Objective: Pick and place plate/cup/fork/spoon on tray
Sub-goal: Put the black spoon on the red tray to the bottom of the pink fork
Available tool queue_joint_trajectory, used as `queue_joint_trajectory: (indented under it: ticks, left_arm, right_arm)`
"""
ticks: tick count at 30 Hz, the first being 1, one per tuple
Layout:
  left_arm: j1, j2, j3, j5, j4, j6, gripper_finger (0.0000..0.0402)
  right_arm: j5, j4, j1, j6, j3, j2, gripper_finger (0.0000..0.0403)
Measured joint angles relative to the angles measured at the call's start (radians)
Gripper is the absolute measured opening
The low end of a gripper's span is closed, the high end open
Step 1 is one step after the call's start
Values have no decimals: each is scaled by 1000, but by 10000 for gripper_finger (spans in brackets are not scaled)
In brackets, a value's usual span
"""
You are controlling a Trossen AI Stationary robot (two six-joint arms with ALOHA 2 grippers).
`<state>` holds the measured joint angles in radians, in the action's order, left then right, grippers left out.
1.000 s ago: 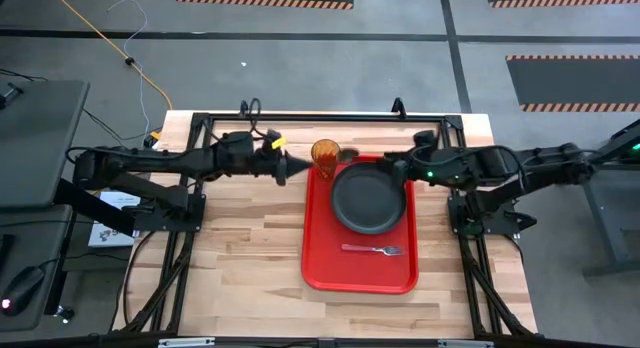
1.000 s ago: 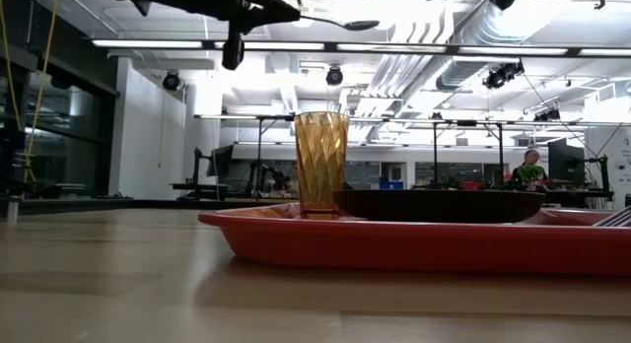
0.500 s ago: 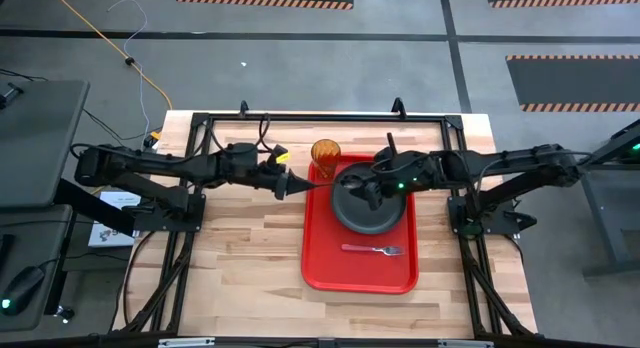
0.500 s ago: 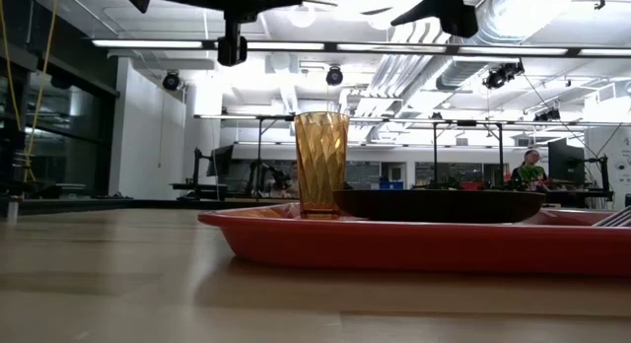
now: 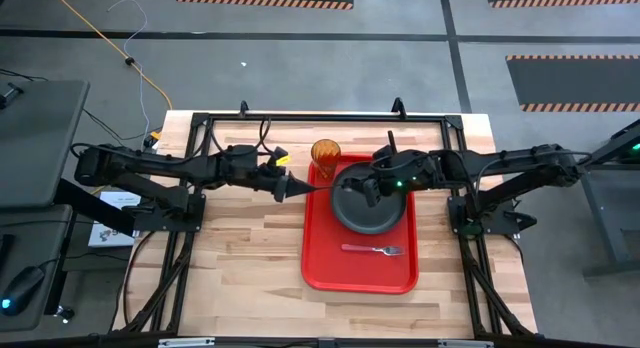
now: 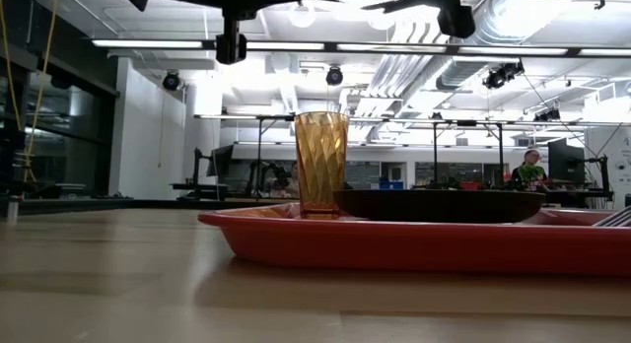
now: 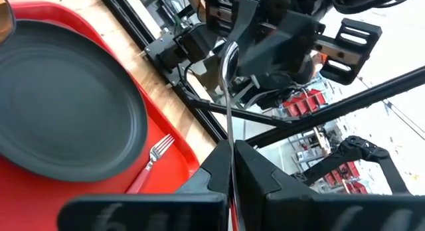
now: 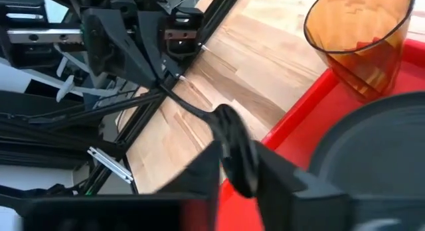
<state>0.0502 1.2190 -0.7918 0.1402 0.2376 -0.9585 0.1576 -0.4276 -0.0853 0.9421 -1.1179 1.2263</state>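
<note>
The tray [image 5: 325, 263] is lying on the counter [image 5: 240, 248], right of its middle. In it, the cup [image 5: 325, 152] is standing upright in the far left corner, the plate [image 5: 366, 206] is sitting just beside the cup and filling the far half, and the fork [image 5: 374, 250] is lying flat across the near half, apart from the plate. No writing is readable.

The left arm is reaching in level from the counter's left edge, and its left tool [image 5: 298, 188] is pinching the spoon [image 7: 229, 91] by the handle, above the tray's left rim. The right arm is stretching in from the right edge, and its right tool [image 5: 368, 187] is hanging over the plate's far side, fingers [image 8: 199, 171] spread either side of the spoon's bowl.
</note>
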Motion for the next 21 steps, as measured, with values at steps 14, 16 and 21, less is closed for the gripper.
queue_joint_trajectory:
  ticks: [14, 16, 21]
  left_arm:
    - [36, 0, 0, 12, 3, 46, 105]
    - [55, -2, 0, 25, 7, 52, 134]
    - [92, -5, -2, 65, 51, 53, 190]
  right_arm:
    - [-48, -218, -4, 37, 0, -100, 3]
    - [-72, -323, -26, 62, 0, -146, 2]
    - [-90, -596, -208, 288, 9, -193, 1]
